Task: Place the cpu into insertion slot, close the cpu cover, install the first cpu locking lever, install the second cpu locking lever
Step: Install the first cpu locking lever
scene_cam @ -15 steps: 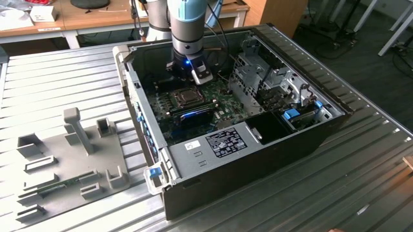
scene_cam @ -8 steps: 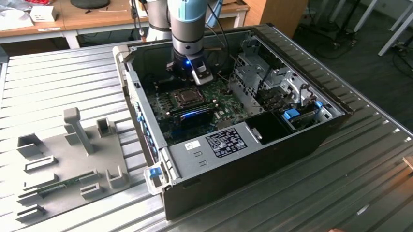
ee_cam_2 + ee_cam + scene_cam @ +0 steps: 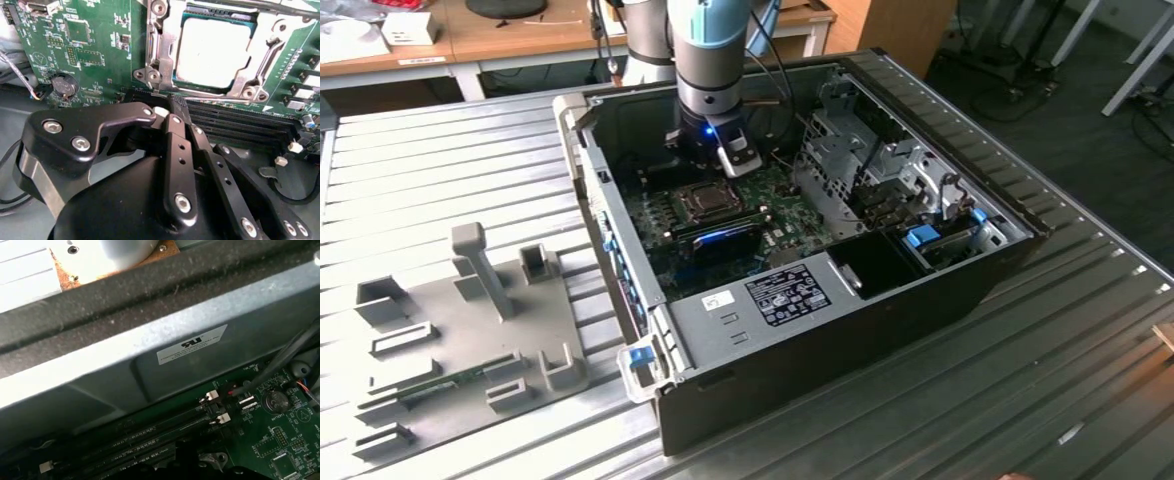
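Upper centre, exterior view: gripper [image 3: 731, 160] near insertion slot [image 3: 707, 203]. Second wrist view: fingers [image 3: 176, 145] pinched together, empty; cpu [image 3: 212, 50] seated, cpu cover [image 3: 165, 45] down around it. First wrist view: memory slots [image 3: 150, 437]. I judge locking needs slow, square pushes.

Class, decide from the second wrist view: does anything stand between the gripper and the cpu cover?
Nothing visible does. The gripper is at the black memory slots, right beside the cpu cover, which lies closed over the cpu.
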`<action>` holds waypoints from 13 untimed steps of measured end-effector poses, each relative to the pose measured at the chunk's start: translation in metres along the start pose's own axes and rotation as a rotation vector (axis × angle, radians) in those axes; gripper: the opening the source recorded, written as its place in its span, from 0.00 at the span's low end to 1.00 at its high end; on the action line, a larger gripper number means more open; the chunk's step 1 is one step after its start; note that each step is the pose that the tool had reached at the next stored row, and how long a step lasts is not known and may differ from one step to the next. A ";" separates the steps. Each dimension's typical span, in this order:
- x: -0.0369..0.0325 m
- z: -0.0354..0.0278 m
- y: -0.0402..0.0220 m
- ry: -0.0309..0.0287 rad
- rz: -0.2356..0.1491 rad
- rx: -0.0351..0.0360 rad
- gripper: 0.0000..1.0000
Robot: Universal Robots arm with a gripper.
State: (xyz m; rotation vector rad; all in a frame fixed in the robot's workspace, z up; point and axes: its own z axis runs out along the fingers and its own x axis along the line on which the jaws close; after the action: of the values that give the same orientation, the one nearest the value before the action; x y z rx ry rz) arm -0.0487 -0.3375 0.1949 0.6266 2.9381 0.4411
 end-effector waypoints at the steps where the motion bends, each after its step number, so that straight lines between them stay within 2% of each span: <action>1: 0.0000 0.0001 -0.0001 0.0000 0.000 0.0001 0.10; 13: 0.0035 0.0001 0.0001 -0.0004 0.000 0.0000 0.10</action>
State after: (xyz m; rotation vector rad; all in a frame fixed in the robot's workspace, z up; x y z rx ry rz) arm -0.0518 -0.3359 0.1947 0.6267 2.9377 0.4409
